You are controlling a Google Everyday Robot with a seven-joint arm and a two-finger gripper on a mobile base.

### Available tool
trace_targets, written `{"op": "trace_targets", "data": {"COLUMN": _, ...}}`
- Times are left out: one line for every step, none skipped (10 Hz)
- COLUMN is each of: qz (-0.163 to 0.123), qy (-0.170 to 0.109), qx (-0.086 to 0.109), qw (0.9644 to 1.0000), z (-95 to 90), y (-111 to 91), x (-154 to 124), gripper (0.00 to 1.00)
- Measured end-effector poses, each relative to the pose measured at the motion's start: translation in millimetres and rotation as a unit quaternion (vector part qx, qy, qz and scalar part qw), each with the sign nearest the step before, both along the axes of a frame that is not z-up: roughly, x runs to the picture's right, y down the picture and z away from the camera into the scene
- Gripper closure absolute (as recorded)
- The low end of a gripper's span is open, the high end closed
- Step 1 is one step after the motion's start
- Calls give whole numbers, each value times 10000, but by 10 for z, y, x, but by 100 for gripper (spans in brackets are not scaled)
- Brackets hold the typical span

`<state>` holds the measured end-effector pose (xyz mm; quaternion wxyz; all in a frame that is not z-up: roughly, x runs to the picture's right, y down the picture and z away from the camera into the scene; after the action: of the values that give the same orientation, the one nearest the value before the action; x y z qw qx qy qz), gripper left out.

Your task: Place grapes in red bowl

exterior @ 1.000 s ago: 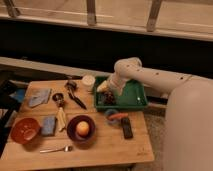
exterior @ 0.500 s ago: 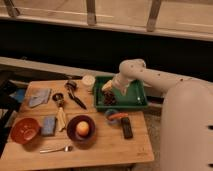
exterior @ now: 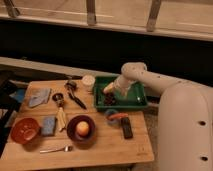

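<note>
red bowl front-left on counter | purple bowl mid-counter, orange inside | grapes in green tray, left part | gripper just over grapes, fingers spread apart

Warm, dim light falls from above on the wooden table, which glows yellowish, while the band behind it toward twelve o'clock is nearly black below a pale lit strip. The white arm at three o'clock is brightest, its underside shaded. The gripper, near centre over the green tray, sits in muted light above a dark patch. The red bowl at eight o'clock looks dull.
</note>
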<state>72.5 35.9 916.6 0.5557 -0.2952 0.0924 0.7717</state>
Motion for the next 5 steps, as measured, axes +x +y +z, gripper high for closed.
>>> {"op": "trace_targets", "data": {"qz": -22, "qy": -131, "qx": -95, "qw": 9999, "z": 20, "y": 92, "x": -131, "gripper": 20}}
{"op": "trace_targets", "data": {"qz": -60, "qy": -246, "qx": -153, "qw": 9996, "z": 19, "y": 150, "x": -246, "gripper": 22}}
{"op": "trace_targets", "data": {"qz": -112, "qy": -363, "qx": -190, "qw": 9991, "z": 15, "y": 185, "x": -351, "gripper": 28}}
{"op": "trace_targets", "data": {"qz": -171, "qy": -442, "qx": -216, "qw": 9986, "z": 14, "y": 222, "x": -416, "gripper": 35}}
{"op": "trace_targets", "data": {"qz": -250, "qy": -540, "qx": -225, "qw": 9980, "z": 21, "y": 256, "x": -491, "gripper": 48}}
